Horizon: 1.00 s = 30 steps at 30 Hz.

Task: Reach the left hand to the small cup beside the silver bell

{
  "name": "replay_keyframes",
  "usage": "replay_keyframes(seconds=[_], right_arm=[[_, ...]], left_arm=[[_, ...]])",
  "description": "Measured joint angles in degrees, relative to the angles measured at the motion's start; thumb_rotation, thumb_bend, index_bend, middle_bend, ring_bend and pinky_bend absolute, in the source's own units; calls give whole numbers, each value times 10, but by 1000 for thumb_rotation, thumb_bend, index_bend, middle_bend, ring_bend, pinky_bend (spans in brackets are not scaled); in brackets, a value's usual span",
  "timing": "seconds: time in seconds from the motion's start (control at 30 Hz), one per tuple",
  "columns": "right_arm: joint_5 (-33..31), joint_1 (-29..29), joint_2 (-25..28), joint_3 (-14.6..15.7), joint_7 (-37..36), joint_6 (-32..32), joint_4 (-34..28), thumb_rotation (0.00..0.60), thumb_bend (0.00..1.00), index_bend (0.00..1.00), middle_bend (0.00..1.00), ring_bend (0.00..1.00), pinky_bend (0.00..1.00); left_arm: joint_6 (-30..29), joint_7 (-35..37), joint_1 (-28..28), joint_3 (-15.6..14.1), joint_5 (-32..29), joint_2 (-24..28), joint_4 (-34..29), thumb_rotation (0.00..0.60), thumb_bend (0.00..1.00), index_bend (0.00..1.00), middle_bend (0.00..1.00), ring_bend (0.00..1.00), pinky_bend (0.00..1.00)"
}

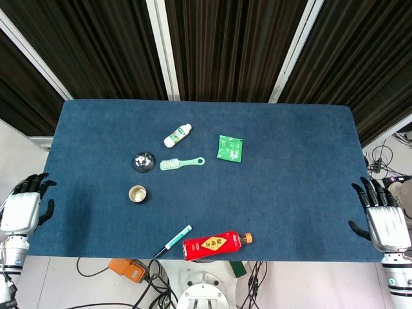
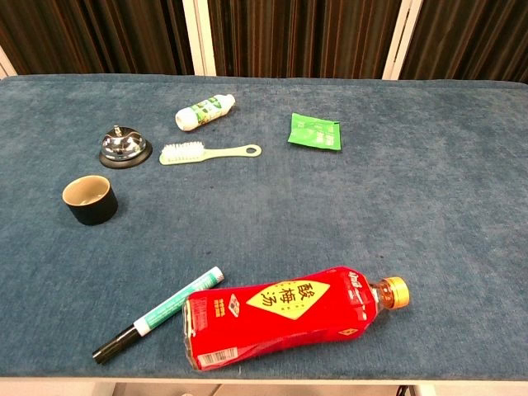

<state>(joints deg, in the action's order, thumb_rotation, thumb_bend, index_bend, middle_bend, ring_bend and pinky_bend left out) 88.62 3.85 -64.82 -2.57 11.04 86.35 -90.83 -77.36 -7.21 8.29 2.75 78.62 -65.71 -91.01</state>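
A small dark cup (image 1: 138,193) (image 2: 90,200) with a pale inside stands upright on the blue table, just in front of the silver bell (image 1: 143,161) (image 2: 124,147). My left hand (image 1: 24,205) hangs off the table's left edge, well to the left of the cup, fingers apart and holding nothing. Off the right edge sits my right hand (image 1: 382,217), also empty with fingers spread. Neither hand shows in the chest view.
A mint brush (image 1: 181,163) (image 2: 208,152) lies right of the bell, a small white bottle (image 1: 177,135) (image 2: 205,111) behind it. A green packet (image 1: 230,148) (image 2: 314,132) lies mid-table. A marker (image 1: 173,241) (image 2: 158,313) and red bottle (image 1: 215,244) (image 2: 285,313) lie at the front edge.
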Motion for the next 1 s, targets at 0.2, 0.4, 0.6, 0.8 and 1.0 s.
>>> replay_keyframes(seconds=[0.2,0.4,0.6,0.8,1.0], right_arm=[[5,-2,-5,-1,1,9,4,600,311,198,138,110,211],[-2,-2,-4,-3,-3,5,3,600,311,200,137,110,217],[2,-6,-4,0,-3,10,3,600,310,206,138,110,251],[-8,-6,-5,-5,-11,9,-1,600,310,209,139,110,253],[-2,-14,-9,-1,-13,21,-1,600,310,216,139,110,253]], left_arm=[[3,6,1,-1,2,-1,-1,600,460,296,162,109,237],[11,8,5,0,-2,-5,9,600,414,296,162,109,237],[19,20,8,-1,-4,-10,13,600,360,259,162,109,237],[43,75,15,-9,9,-7,11,600,299,253,162,109,237],[76,144,31,-30,59,0,-7,600,242,167,91,53,237]])
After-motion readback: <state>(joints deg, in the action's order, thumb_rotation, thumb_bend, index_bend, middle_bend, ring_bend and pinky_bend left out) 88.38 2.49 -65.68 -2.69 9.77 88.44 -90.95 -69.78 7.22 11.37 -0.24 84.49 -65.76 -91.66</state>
